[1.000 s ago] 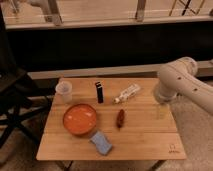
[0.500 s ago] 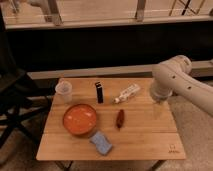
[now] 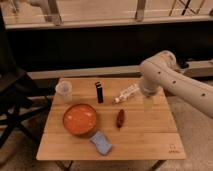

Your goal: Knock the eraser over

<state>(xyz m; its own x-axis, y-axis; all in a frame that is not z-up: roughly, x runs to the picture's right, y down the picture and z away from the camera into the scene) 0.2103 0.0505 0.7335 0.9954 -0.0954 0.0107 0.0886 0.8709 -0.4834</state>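
Observation:
The eraser [image 3: 99,92] is a slim black block standing upright on the wooden table [image 3: 145,137], near its back middle. My gripper [image 3: 147,103] hangs from the white arm [image 3: 165,75] over the right part of the table. It is right of the eraser, with a lying white bottle [image 3: 127,93] between them. The gripper is apart from the eraser and holds nothing that I can see.
A clear plastic cup [image 3: 64,91] stands at the back left. An orange bowl [image 3: 79,119] sits front left, a blue sponge [image 3: 101,143] at the front, and a dark red oval object [image 3: 120,118] mid-table. A black office chair [image 3: 12,100] stands left of the table.
The arm and gripper have moved left, from the table's right edge toward the white bottle. The eraser and the other objects have not moved.

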